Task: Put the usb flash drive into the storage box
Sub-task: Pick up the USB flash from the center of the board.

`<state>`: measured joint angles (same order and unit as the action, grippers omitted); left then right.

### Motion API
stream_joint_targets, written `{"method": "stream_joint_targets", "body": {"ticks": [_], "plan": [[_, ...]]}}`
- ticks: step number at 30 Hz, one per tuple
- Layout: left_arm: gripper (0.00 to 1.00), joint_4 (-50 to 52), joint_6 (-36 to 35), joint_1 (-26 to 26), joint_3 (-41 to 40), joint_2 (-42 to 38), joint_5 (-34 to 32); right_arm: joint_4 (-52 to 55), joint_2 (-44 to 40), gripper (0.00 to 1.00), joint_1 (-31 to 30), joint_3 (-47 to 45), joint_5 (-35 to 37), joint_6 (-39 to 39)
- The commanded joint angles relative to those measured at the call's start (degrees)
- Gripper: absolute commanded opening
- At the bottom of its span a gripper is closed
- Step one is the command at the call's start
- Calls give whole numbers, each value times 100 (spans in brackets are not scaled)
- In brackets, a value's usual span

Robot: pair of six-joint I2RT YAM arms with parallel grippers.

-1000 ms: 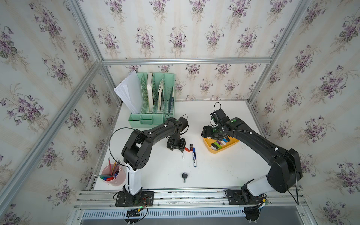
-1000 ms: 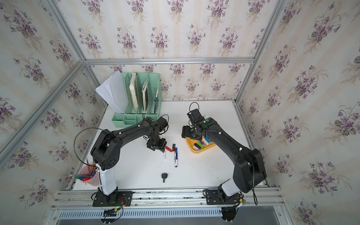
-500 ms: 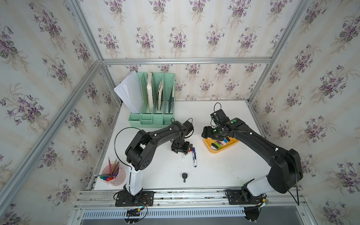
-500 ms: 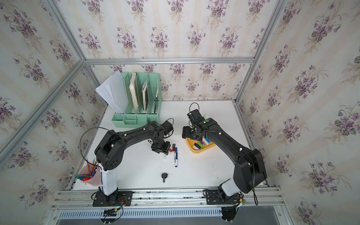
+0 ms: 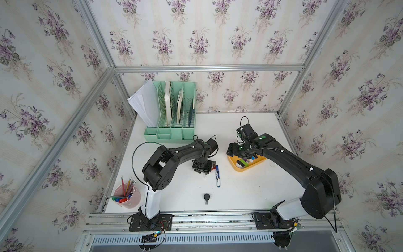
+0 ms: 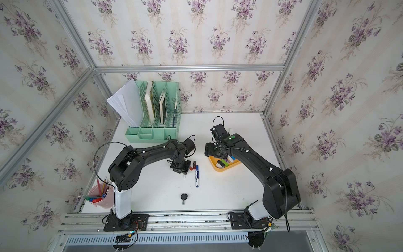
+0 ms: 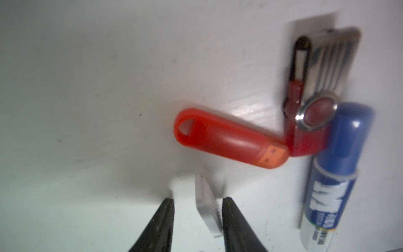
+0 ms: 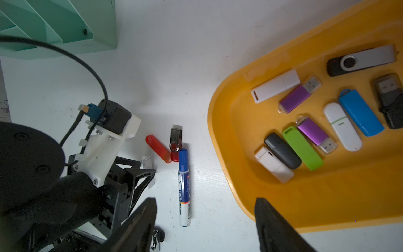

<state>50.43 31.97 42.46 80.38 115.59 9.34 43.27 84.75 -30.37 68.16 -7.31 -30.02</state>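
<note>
White bench (image 5: 239, 192) inside flowered walls. Near mid-frame, red usb flash drive (image 7: 222, 139) on it beside blue marker (image 7: 340, 163). Right of that, yellow storage box (image 5: 239, 169) with other drives inside. Partly open left pincer (image 7: 198, 199) around small white piece (image 7: 207, 210), touching one finger. Wide-open, empty right pincer (image 8: 205, 200) above box edge.

White table (image 5: 239, 192) bears organizer (image 5: 172, 133), storage box (image 5: 242, 169), marker (image 5: 217, 175), key (image 5: 206, 197), red flash drive (image 7: 218, 139) and swivel flash drive (image 7: 322, 65).

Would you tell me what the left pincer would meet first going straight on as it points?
Probably the small white piece that the left pincer straddles, then the table just beyond; depth is unclear.
</note>
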Motion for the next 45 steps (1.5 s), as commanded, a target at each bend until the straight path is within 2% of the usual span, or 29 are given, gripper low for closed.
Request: {"method": "stream_joint_targets", "body": {"ticks": [1,8,16,17,20,28,35,45], "plan": [[34,-95,91,43,26,98,-42,-68,-61,75,-3,-36,-22,-40],[21,-144,110,59,-196,24,-86,-138,-92,75,-1,-77,-41,-77],[17,-150,118,16,-391,-246,-168,-161,-47,75,1,-105,-24,-108],[17,-133,101,-3,-395,-294,-168,-173,-46,74,-214,-120,-25,-126],[16,-46,60,-100,-481,-449,-174,-144,56,74,-340,-71,6,-127],[17,332,-183,-638,-929,-1343,-310,-358,736,70,-857,176,-33,-369],[17,426,-357,-1212,-1608,-2105,-302,-430,1584,66,-1152,782,105,-356],[18,433,-472,-1457,-1840,-2354,-227,-182,2639,57,-1296,1468,586,-293]]}}
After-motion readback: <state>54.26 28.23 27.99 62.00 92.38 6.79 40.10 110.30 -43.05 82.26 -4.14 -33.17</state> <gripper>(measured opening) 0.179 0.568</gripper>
